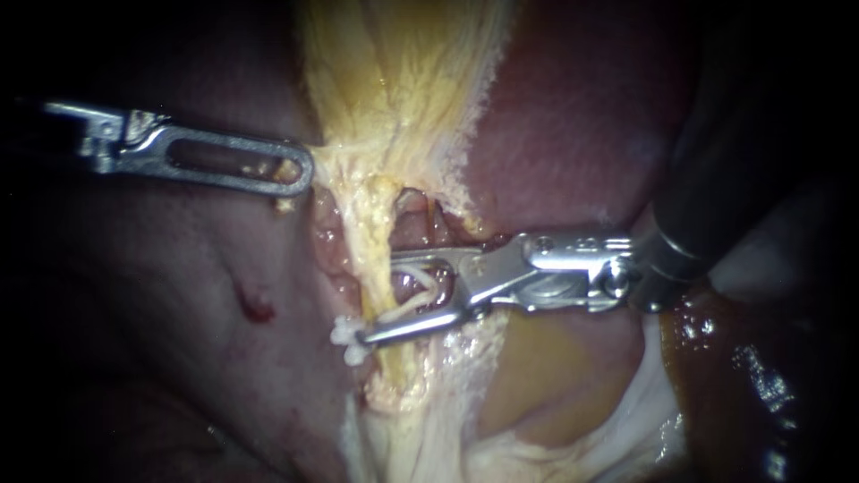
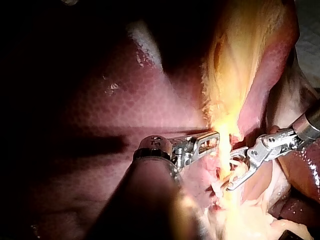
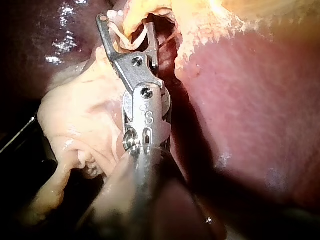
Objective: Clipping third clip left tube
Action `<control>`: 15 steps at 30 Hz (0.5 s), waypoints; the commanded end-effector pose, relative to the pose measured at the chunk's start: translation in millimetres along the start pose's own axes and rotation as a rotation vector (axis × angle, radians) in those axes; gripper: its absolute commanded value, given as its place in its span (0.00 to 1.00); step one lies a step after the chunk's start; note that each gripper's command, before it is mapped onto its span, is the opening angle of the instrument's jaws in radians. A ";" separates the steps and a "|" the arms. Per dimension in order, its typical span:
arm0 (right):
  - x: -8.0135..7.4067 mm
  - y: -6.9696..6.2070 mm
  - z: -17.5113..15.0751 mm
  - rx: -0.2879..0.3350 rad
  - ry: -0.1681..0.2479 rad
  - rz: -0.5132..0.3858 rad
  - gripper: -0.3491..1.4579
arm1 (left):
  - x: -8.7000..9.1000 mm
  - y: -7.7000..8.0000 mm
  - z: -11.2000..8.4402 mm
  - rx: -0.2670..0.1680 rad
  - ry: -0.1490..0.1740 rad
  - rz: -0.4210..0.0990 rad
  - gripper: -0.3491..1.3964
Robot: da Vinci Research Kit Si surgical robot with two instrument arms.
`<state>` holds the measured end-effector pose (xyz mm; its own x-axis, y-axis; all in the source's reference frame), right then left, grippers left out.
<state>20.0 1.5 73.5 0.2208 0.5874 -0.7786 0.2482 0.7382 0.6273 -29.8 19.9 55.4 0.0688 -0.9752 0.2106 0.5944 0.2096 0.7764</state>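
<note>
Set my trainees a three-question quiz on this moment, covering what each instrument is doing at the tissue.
1. True or false: the left instrument and the right instrument touch each other at their tips.
2. What does the right instrument carry at its tip? A) a white clip B) a needle C) a swab
3. In a few words: what does the left instrument's tip hold?

Key: 1 false, the tips are apart. 2 A. 3 the yellow tissue, gripped at its edge.
</note>
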 end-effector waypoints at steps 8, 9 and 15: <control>-0.1 -0.2 2.6 0.054 0.056 0.033 0.47 | 0.0 -0.1 0.1 -0.001 -0.001 -0.001 0.00; 0.0 -0.2 2.8 0.061 0.067 0.042 0.47 | 0.0 -0.1 0.1 0.001 0.001 -0.001 0.00; 0.2 -0.2 3.0 0.094 0.108 0.071 0.47 | 0.0 -0.1 0.2 0.001 0.001 -0.001 0.00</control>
<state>22.9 0.5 73.3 0.1374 0.6753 -0.7246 0.3263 0.6598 0.6769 -30.0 19.9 55.5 0.0685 -0.9755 0.2090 0.5944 0.2082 0.7767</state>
